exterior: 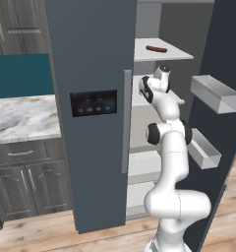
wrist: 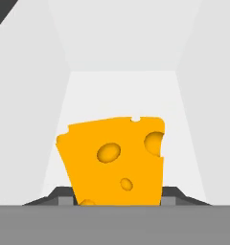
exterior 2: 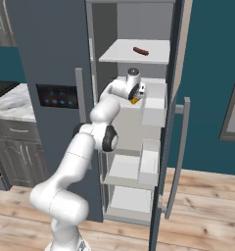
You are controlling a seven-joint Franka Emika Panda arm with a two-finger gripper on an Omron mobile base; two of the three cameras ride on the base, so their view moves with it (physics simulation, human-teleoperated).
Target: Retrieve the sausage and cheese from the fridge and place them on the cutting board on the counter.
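White shelves fill the open fridge in the middle of both base views. On the top shelf, near the upper edge, lies the sausage. One shelf lower, the gripper reaches in to the cheese. In the hand view the yellow wedge stands in the lower centre, directly between the two finger tips, which sit just at its left and right sides. The jaws look narrowed around it, but I cannot tell if they already press it. The cheese is straight ahead of the pincer, so the coming move is probably to draw it back out of the fridge.
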